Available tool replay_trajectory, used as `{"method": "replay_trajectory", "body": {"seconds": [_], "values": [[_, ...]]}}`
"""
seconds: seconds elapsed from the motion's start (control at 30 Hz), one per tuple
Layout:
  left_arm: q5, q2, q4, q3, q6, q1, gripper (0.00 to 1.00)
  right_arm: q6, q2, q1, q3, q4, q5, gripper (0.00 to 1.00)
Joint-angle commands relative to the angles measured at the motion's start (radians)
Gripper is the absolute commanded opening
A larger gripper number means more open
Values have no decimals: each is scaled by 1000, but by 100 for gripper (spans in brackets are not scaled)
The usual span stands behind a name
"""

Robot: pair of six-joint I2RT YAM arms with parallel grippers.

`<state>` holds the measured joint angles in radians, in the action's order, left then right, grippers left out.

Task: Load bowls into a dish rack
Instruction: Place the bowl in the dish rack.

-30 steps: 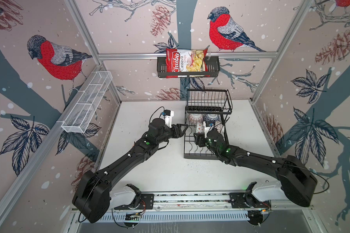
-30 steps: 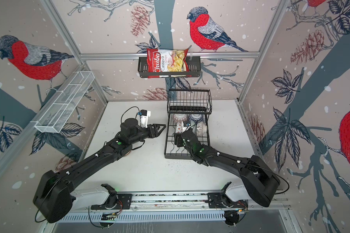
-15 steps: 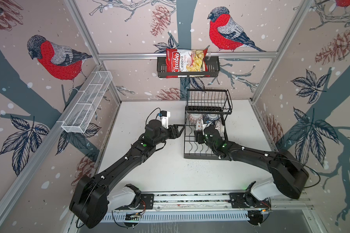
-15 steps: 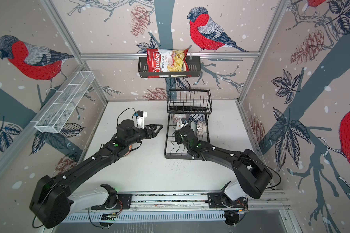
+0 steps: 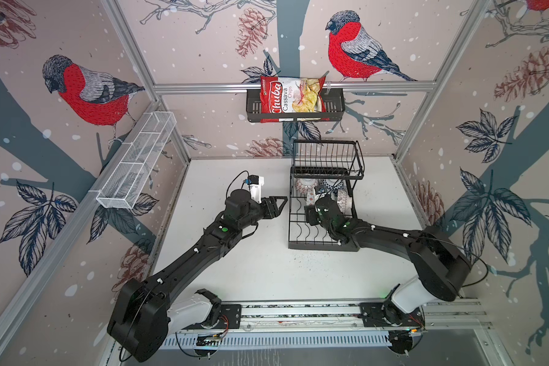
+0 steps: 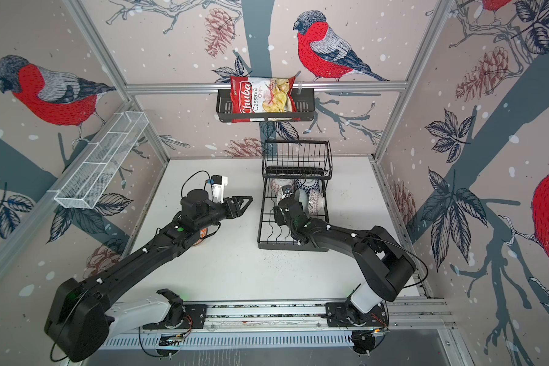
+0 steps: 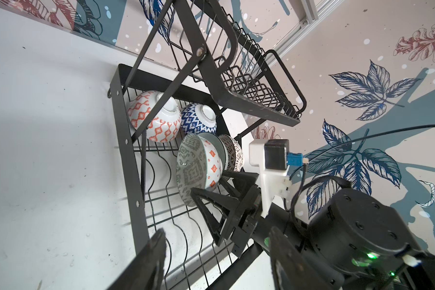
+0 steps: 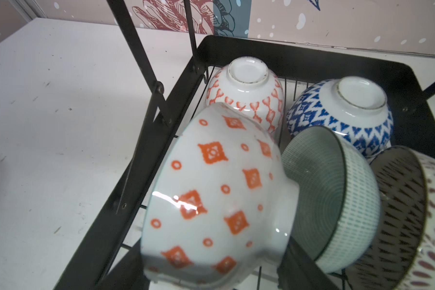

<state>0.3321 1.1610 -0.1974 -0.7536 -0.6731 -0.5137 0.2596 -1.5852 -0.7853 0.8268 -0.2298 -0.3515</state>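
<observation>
The black wire dish rack (image 5: 291, 221) (image 6: 260, 228) stands at the table's back right. Under its raised basket lie an upturned orange-lattice bowl (image 8: 246, 93) (image 7: 156, 118) and a blue bowl (image 8: 342, 113) (image 7: 199, 123). A teal-striped bowl (image 8: 337, 200) and a dark-patterned bowl (image 8: 407, 213) stand on edge in front of them. My right gripper (image 5: 312, 208) (image 7: 210, 185) is shut on an orange-diamond bowl (image 8: 211, 188) (image 7: 196, 165), held on edge against the teal one. My left gripper (image 5: 281, 202) (image 7: 219, 263) hangs open and empty just left of the rack.
A black wall basket with a chips bag (image 5: 290, 98) hangs above the rack. A long white mesh tray (image 5: 137, 164) is fixed to the left wall. What looks like an orange-patterned bowl (image 6: 202, 238) peeks out beneath my left forearm.
My right gripper has carried the orange-diamond bowl a little farther toward the back of the rack, up to the other bowls. My left gripper has shifted only slightly.
</observation>
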Motion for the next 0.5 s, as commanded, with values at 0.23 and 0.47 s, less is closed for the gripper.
{"method": "replay_trajectory", "body": {"seconds": [0.23, 0.47], "values": [[-3, -16, -37, 19, 4, 9, 64, -67, -68, 3, 56, -3, -49, 54], [2, -16, -41, 19, 4, 10, 64, -86, -96, 3, 84, 14, -52, 54]]}}
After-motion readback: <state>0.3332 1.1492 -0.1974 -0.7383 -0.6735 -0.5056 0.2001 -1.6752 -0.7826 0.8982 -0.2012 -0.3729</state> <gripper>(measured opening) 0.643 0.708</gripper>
